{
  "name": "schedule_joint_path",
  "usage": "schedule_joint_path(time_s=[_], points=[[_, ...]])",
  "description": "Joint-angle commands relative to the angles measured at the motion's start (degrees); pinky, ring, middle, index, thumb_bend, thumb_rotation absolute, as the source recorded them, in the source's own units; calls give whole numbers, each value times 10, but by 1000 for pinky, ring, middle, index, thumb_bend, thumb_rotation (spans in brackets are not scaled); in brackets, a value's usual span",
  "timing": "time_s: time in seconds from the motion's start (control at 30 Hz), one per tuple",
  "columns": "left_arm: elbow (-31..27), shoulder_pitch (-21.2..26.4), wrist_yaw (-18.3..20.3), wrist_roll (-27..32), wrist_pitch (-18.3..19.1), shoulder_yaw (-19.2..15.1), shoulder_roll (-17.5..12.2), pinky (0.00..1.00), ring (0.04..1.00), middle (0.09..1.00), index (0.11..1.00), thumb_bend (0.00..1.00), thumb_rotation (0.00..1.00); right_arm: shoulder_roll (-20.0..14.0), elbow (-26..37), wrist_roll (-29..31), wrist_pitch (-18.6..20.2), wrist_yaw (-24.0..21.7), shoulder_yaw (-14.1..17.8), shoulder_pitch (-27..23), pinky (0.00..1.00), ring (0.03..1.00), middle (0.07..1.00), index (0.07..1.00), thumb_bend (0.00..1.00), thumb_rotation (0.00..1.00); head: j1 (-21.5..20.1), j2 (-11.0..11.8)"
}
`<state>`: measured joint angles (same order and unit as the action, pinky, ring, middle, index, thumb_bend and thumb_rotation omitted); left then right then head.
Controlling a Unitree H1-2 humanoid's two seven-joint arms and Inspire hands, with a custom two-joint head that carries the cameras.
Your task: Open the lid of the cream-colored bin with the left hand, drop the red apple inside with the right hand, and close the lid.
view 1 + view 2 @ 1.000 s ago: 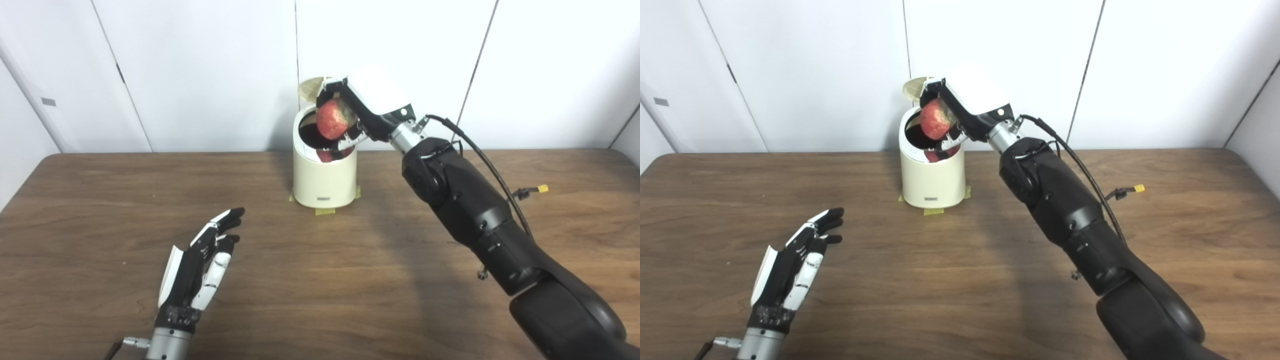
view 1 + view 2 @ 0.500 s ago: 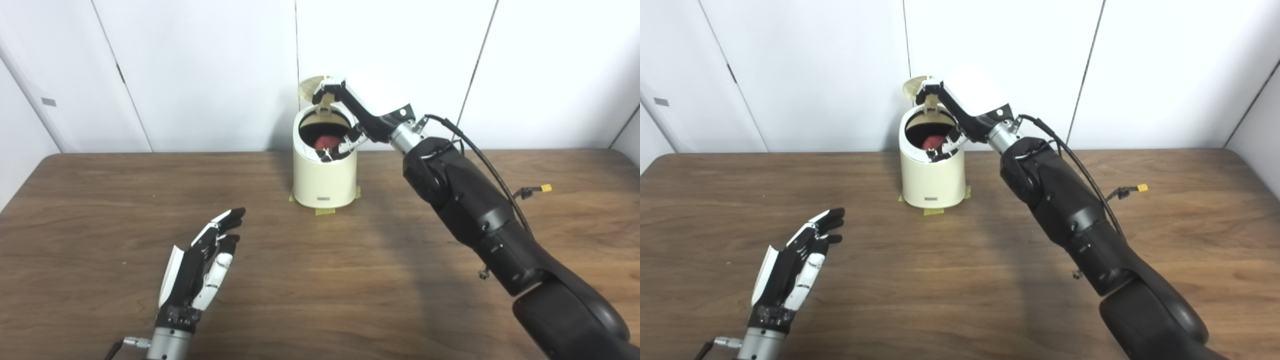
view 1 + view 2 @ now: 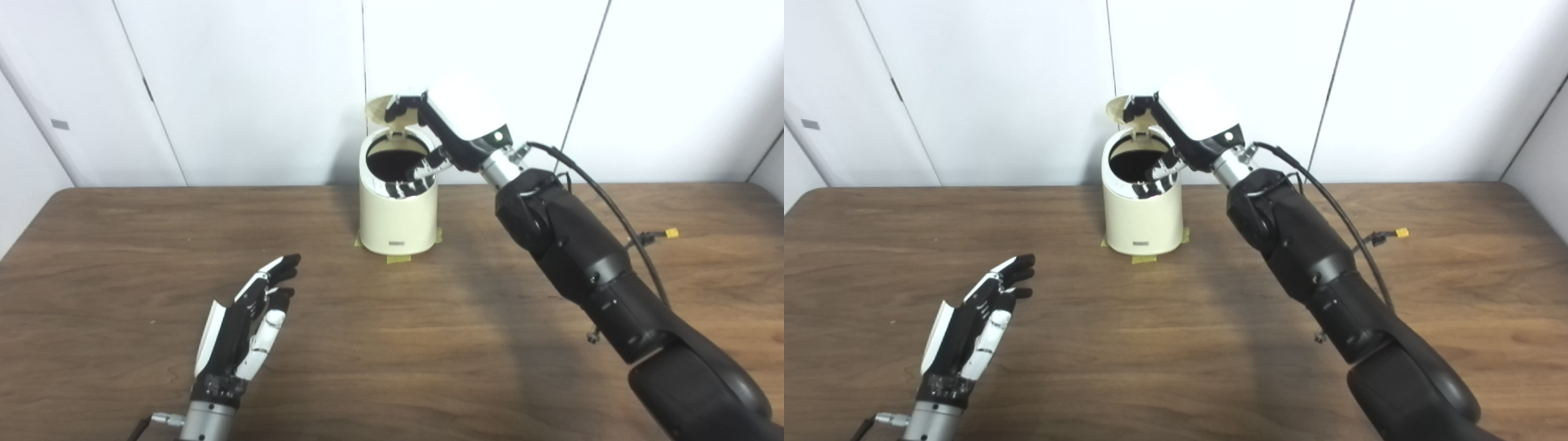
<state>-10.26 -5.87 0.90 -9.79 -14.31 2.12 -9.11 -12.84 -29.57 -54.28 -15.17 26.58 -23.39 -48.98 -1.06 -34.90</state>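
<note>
1. The cream-colored bin (image 3: 397, 211) stands upright on the wooden counter (image 3: 380, 343), its long axis vertical, at about 12 o'clock from the middle of the counter and near the back edge.
2. Its mouth faces up and tips slightly toward the camera; the inside shows only dark.
3. The lid (image 3: 380, 109) is raised and stands up behind the mouth at the bin's 12 o'clock side, with its cream underside turned toward the camera.
4. The red apple cannot be seen in either view; the dark opening shows no part of it.
5. Strips of yellow tape (image 3: 398, 259) show at the bin's foot, at its 6 o'clock and at both sides.
6. The right robot hand (image 3: 450, 131) reaches over the bin from 3 o'clock. Its fingers are spread and hold nothing: the upper fingertips (image 3: 395, 105) lie against or just in front of the raised lid, and the lower ones (image 3: 411, 180) hang over the front rim of the mouth.
7. The right arm (image 3: 582, 263) crosses the counter from the 5 o'clock corner and covers the bin's right shoulder.
8. The left robot hand (image 3: 242, 327) rests low at 7 o'clock, well apart from the bin, palm turned inward, fingers apart and empty, pointing toward 1 o'clock.
9. White wall panels (image 3: 245, 86) stand behind the counter.
</note>
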Motion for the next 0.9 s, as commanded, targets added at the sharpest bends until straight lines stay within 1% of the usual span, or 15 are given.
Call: schedule_joint_path(time_s=[0.0,0.03,0.1,0.23,0.27,0.3,0.37,0.4,0.47,0.6,0.67,0.73,0.8,0.83,0.87], points=[[-7,8,-5,-4,-18,1,7,746,842,867,842,462,881,-2,10,11,-13,53,20,-14,191,271,525,446,529,35,0,1],[-5,8,-4,-3,-18,1,7,748,842,866,840,456,878,0,18,16,-10,57,26,-6,182,259,522,448,526,22,0,2],[-6,7,-2,3,-16,1,7,743,841,866,840,448,868,3,44,33,-2,49,42,15,155,235,476,477,526,12,-2,2],[-4,8,-3,5,-17,0,6,728,837,867,843,438,856,6,114,72,10,30,78,72,152,238,452,509,521,8,-2,2],[-4,8,-2,7,-14,0,6,724,834,866,843,439,854,8,136,90,15,17,89,90,169,256,452,508,520,7,-2,2],[-5,8,-2,8,-12,-1,6,722,832,866,846,447,852,9,150,102,18,6,96,102,216,320,461,497,521,7,-2,2],[-6,9,-1,8,-11,-1,5,722,830,866,846,443,846,15,204,182,19,-36,123,152,264,354,476,484,520,4,-3,3],[-6,9,-2,7,-11,-1,4,724,832,865,845,427,844,18,222,209,21,-52,132,168,287,360,486,477,519,3,-3,3],[-5,9,-1,8,-12,-2,3,725,832,866,844,415,842,24,258,259,20,-78,149,206,293,358,487,476,518,1,-4,4],[-4,8,3,15,-8,-3,1,728,839,870,845,396,826,28,321,321,24,-116,170,288,308,368,473,490,516,3,-4,4],[-3,8,4,18,-8,-3,1,732,841,873,849,414,820,25,353,358,27,-146,175,330,339,412,482,486,515,5,-5,4],[-3,9,3,13,-10,-3,-1,734,843,876,851,411,826,16,371,400,12,-177,173,366,437,519,567,491,491,124,-5,4],[-3,9,4,12,-9,-2,-1,741,848,880,852,408,834,14,373,429,-3,-198,174,384,496,587,628,495,485,152,-5,4],[-3,9,4,13,-8,-3,-1,742,849,881,852,409,835,14,375,438,-3,-206,176,397,509,602,641,496,484,157,-4,5],[-4,9,4,15,-6,-3,0,745,849,881,853,415,833,15,376,447,2,-214,178,410,580,672,706,628,433,409,-3,5]])
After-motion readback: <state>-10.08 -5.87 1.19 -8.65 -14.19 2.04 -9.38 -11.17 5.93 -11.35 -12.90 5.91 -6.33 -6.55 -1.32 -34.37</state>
